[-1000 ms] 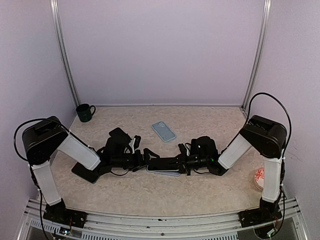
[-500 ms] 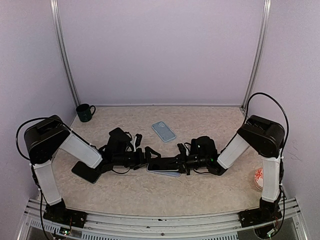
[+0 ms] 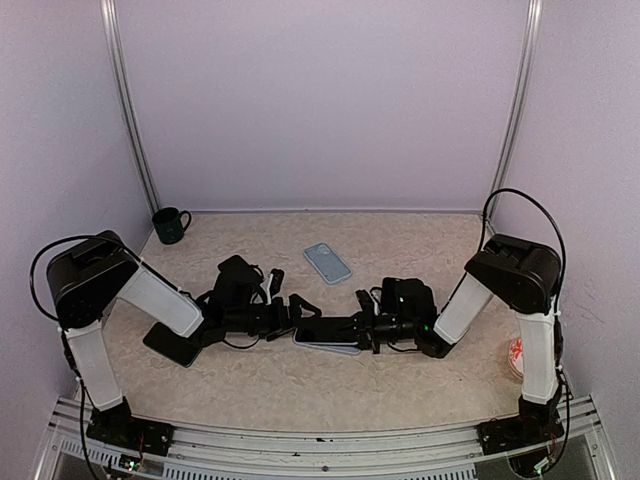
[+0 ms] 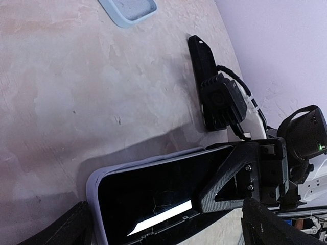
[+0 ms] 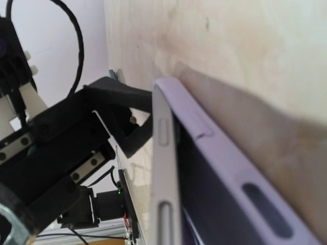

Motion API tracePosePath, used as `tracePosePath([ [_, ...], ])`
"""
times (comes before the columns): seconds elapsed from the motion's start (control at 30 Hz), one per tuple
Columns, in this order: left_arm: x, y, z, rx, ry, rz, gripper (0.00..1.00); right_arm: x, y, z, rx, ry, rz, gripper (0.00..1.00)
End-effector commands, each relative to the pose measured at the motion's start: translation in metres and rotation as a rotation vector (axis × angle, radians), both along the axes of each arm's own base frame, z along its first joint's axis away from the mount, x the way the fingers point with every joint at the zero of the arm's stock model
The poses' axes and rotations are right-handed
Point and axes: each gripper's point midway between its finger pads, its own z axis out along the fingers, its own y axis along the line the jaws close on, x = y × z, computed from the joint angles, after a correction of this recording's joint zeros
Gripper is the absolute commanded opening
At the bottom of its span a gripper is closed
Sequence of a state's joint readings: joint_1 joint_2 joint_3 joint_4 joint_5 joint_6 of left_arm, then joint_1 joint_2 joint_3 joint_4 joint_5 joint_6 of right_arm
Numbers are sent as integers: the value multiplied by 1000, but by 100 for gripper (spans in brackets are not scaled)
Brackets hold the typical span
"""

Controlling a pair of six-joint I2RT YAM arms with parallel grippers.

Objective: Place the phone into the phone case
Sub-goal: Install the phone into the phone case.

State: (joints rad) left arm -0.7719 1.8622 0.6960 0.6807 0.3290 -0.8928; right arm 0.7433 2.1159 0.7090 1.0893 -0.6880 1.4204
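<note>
The phone [image 4: 148, 194] screen is shown black, edged by a lavender case [image 4: 93, 196]. A second case [image 3: 327, 263] is coloured light blue, the mug [image 3: 170, 225] dark green. The table [image 3: 430, 245] is mottled in beige; the arms [image 3: 160, 300] are finished white and black.

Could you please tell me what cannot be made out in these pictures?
- Phone, top view: right end under the right gripper; how far into its case, unclear.
- Black thing, top view: half under the left arm.
- Red-and-white thing, top view: too small, partly behind the right arm.
- Right wrist view: phone cut off by the edges.
</note>
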Motion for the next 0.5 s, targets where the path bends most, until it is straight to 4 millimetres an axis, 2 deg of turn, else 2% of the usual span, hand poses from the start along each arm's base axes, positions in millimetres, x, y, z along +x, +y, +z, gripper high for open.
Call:
tracePosePath([
  [0.0, -8, 5, 9, 1, 1, -37, 99, -4, 3, 7, 19, -23, 6, 0],
  [0.23, -11, 17, 7, 16, 8, -23, 99, 3, 7, 26, 12, -98, 16, 0],
  [0.47, -17, 20, 10, 5, 1, -38, 99, 2, 9, 45, 35, -164, 35, 0],
])
